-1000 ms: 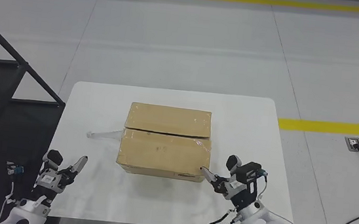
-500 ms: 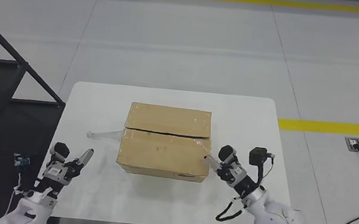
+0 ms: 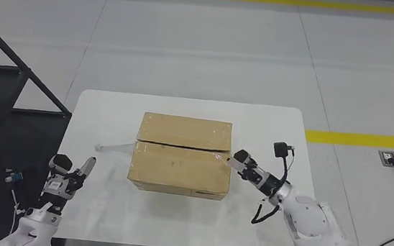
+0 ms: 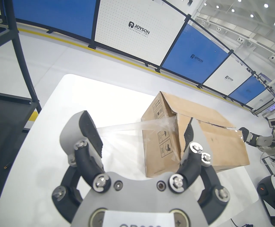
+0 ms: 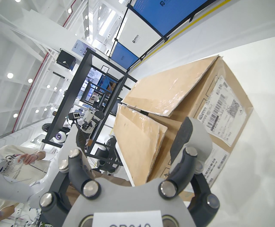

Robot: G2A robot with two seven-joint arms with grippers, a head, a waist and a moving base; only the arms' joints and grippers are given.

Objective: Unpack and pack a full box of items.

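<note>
One cardboard box [image 3: 183, 150] [image 4: 217, 141] [image 5: 171, 92] sits in the middle of the white table [image 3: 268, 130]. Its long axis runs side to side across the robot's front, so the short end faces point left and right.

There are two top flaps. The far flap [image 3: 185, 130] and the near flap [image 3: 180, 168] meet along a seam that follows the long axis. Neither lies quite flat, and in the right wrist view their edges lift apart at the end.

One strip of clear tape [image 3: 113, 147] [image 4: 129, 126] trails off the box's left end and stretches out leftward over the table.

The right end face carries one large white shipping label [image 5: 223, 107] and a second printed sticker.

The left gripper [image 3: 74, 168] [image 4: 137, 129] is over the table's front-left area, well apart from the box. Its jaws are spread wide with nothing between them, and it is aimed at the box's left end.

The right gripper [image 3: 236, 158] [image 5: 131, 129] is right up at the box's right end, by the near flap's corner. Its jaws are spread too, with that raised flap corner between them in the wrist view. One finger [image 5: 189, 133] is over the end face, just beside the label. I cannot tell whether it is touching the cardboard.
</note>
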